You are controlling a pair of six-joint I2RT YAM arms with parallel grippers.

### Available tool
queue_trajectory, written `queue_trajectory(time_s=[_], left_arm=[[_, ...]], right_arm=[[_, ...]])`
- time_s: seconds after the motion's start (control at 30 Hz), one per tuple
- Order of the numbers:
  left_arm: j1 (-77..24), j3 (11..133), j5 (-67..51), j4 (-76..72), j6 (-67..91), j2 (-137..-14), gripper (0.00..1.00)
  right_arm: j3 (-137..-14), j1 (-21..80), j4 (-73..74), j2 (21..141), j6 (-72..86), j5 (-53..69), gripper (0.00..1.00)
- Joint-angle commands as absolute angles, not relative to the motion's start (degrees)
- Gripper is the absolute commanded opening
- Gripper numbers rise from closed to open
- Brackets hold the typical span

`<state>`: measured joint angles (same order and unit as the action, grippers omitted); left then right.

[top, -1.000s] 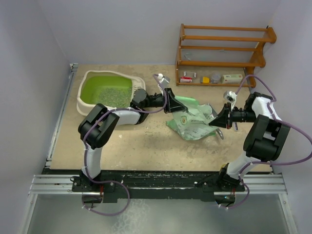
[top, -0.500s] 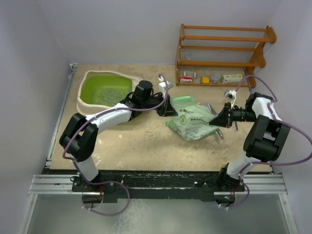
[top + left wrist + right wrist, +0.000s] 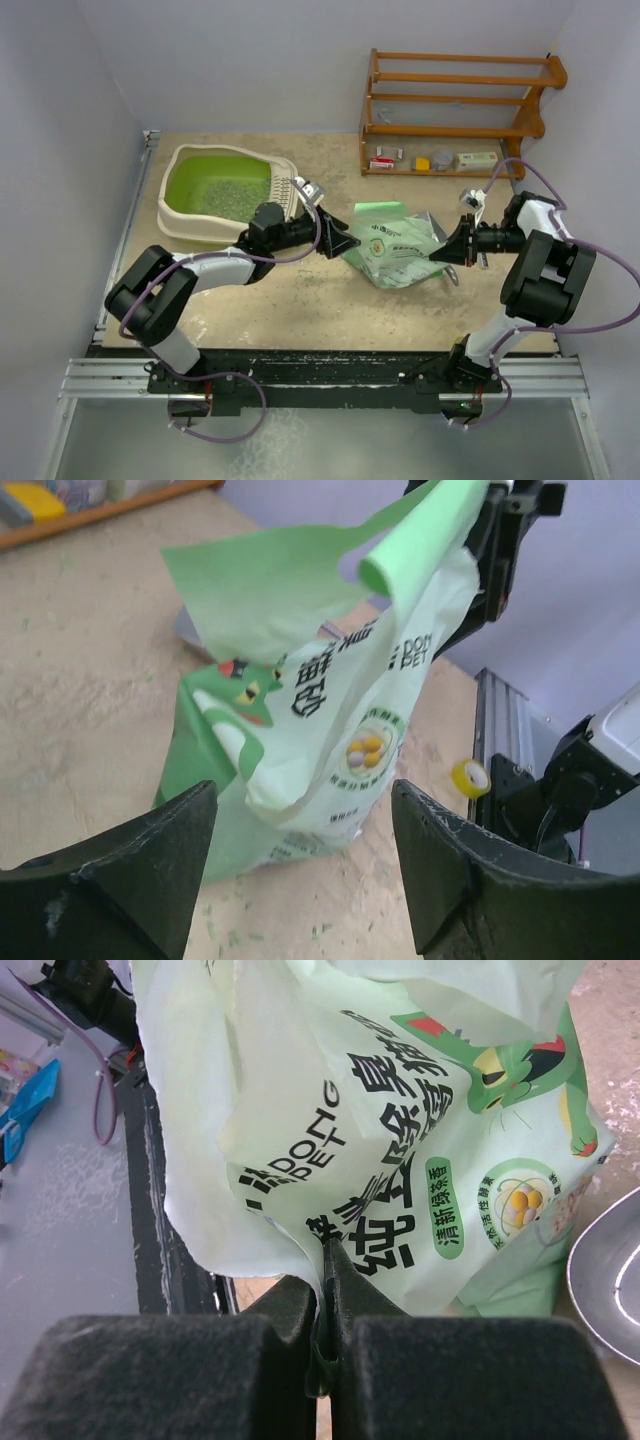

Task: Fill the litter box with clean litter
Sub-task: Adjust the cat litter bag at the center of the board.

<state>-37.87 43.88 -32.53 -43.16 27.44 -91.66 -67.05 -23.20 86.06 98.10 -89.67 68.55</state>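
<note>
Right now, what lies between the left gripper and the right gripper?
The printed green bag, seen in the top view: the right gripper is shut on its edge, the left gripper open, facing it.

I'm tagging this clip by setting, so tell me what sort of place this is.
Likely a staged robot test cell, not a real home: plain walls enclose a litter box, a printed bag and a wooden shelf, and a metal mounting rail runs along the near edge.
</note>
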Motion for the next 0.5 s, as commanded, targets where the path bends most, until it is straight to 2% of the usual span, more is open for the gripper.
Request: queue_trajectory(time_s=[0.0, 0.2, 0.37, 0.4, 0.43, 0.47], left_arm=[[-39.1, 45.8, -33.4, -65.5, 32.1, -95.9, 0.69], [-40.0, 50.6, -37.1, -68.0, 28.0, -102.0, 0.72], [-40.9, 54.4, -42.1, -76.4, 31.7, -108.5, 0.73], [-40.9, 55.5, -42.8, -78.0, 33.7, -109.8, 0.71], [-40.9, 57.2, -44.6, -79.5, 35.7, -111.4, 0.61], [-40.8, 59.5, -48.2, -80.4, 38.5, -113.1, 0.43]], right_arm=[[-67.6, -23.1, 89.5, 97.0, -94.3, 69.6, 0.00], [-68.1, -23.1, 89.6, 96.3, -93.0, 69.3, 0.00], [-68.3, -23.1, 89.5, 96.2, -92.4, 69.3, 0.00], [-68.4, -23.1, 89.5, 96.2, -92.3, 69.3, 0.00], [-68.7, -23.1, 89.5, 96.4, -92.1, 69.3, 0.00], [-68.9, -23.1, 89.5, 96.5, -91.8, 69.4, 0.00]])
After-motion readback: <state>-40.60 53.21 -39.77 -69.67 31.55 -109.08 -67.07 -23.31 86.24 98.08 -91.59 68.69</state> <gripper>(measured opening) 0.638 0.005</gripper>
